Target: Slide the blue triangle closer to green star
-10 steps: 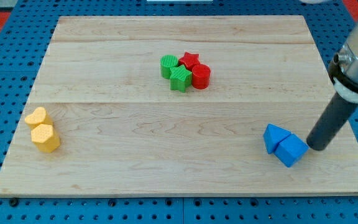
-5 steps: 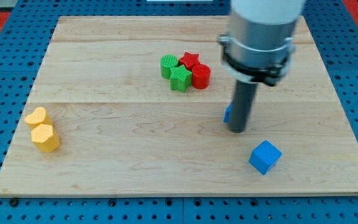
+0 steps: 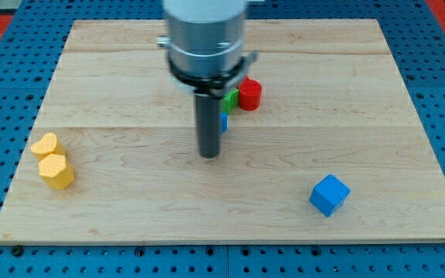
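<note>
Blue triangle (image 3: 224,123): only a thin blue sliver shows behind our rod, just below the green star (image 3: 230,100), itself mostly hidden. My tip (image 3: 208,155) sits just left of and below the sliver. No claw on this rig. Red cylinder (image 3: 250,93) beside the star. Wooden bench (image 3: 130,193) on blue pegboard; blue cube (image 3: 329,194) lower right, two yellow blocks (image 3: 52,162) far left.

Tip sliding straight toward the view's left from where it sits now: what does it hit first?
Likely the yellow blocks near the left edge of the board; nothing lies between them and my tip. Which of the two it would touch first, I cannot tell.
</note>
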Available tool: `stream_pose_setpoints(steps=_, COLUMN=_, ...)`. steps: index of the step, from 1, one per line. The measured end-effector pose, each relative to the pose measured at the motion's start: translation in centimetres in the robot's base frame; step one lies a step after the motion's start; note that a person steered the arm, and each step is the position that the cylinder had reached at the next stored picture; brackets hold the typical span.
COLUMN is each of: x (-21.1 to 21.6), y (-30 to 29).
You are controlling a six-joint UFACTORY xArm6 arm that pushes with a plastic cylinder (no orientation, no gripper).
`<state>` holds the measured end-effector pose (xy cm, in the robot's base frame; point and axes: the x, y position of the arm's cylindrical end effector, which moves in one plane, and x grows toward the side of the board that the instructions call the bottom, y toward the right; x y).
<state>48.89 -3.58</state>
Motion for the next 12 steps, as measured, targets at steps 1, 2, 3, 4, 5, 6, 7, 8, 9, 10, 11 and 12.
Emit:
stream_pose_setpoints(steps=1, x=-1.0, y=1.2)
stream_pose_setpoints(steps=2, x=-2.0, y=1.2)
stream_pose_setpoints(steps=3, x=-1.7, y=1.1)
stream_pose_setpoints(steps=4, x=-1.0, y=-4.2)
stream_pose_setpoints(steps=5, x=-1.2, y=-6.7)
stream_pose_setpoints(steps=6, x=-1.7, y=-5.4)
stream_pose_setpoints(steps=7, x=-2.6, y=-2.0)
stream_pose_setpoints(steps=8, x=-3.7, y=-1.7)
stream_pose_setpoints(steps=9, x=-4.0, y=1.7)
stream_pose_setpoints(steps=10, x=-4.2, y=4.3)
stream_pose_setpoints(steps=11, x=-2.5, y=3.7)
stream_pose_setpoints(steps=12, x=-2.2, y=6.8)
